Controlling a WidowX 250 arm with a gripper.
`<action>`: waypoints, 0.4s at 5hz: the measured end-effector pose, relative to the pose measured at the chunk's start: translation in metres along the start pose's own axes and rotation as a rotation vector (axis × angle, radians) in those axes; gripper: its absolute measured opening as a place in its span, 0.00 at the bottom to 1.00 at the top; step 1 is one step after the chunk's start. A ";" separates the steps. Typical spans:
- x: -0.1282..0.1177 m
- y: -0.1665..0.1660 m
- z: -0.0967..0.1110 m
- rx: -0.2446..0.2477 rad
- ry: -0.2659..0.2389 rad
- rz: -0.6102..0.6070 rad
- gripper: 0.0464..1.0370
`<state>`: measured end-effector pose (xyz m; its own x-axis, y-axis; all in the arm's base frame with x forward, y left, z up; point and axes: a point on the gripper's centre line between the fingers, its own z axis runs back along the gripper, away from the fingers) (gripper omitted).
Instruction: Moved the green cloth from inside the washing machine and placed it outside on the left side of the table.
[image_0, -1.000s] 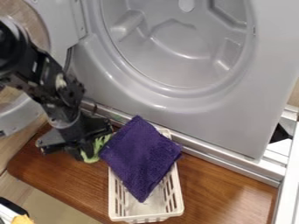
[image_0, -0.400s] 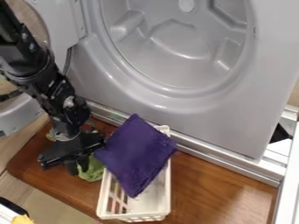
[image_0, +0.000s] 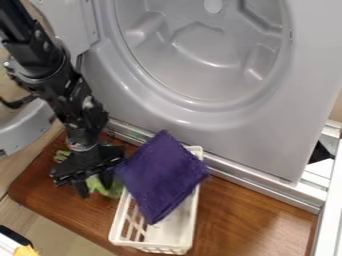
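The robot arm (image_0: 59, 85) is black, with jointed segments and small pale spots; a black cable (image_0: 19, 103) curves out beside it, and a greyish collar (image_0: 81, 147) adjoins the black, broad-bodied tool (image_0: 94, 187).

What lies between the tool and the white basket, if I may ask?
The camera view shows part of the green cloth there, next to the purple cloth.

You have bright, fairly even light, with soft glints on the curves of the washing machine (image_0: 220, 135). A pale sheen (mild glare, really) lies toward the right edge of the bench (image_0: 267, 212).
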<state>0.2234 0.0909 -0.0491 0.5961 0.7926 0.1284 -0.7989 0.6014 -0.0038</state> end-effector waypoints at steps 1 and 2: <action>0.004 -0.008 0.002 -0.023 0.006 -0.016 0.92; 0.006 -0.017 0.005 -0.036 0.012 -0.044 0.97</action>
<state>0.2398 0.0848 -0.0433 0.6316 0.7663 0.1174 -0.7686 0.6388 -0.0343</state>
